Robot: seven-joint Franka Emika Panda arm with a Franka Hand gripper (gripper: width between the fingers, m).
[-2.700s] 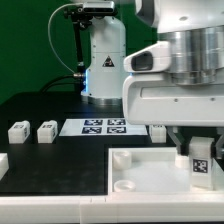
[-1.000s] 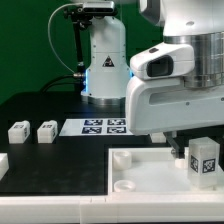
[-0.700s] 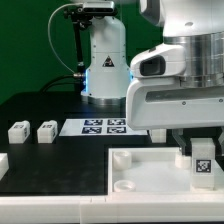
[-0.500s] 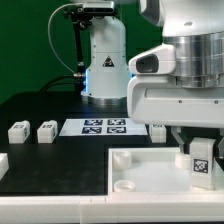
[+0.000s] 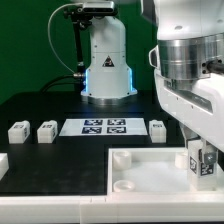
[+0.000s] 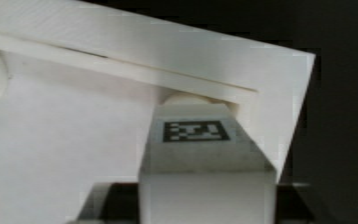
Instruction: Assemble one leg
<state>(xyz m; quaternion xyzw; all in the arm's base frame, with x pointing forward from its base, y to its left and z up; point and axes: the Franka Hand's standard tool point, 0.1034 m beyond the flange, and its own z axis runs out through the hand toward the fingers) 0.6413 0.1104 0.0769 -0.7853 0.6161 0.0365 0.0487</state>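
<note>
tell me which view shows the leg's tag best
The wrist view: the leg fills the middle of the frame, a tag facing the camera over the tray. In the exterior view the leg sits at the exterior view's right edge, small, with the gripper partly covering it.

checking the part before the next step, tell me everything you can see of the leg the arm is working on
The leg is a small white blocky post, plastic by its look, with black-and-white square marker tags on more than one face. It stands upright at the tray's corner on the exterior view's right, directly under the gripper. In the wrist view the leg runs between the fingers with its far end against the tray. Whether it sits fully in a socket, cannot be told.
</note>
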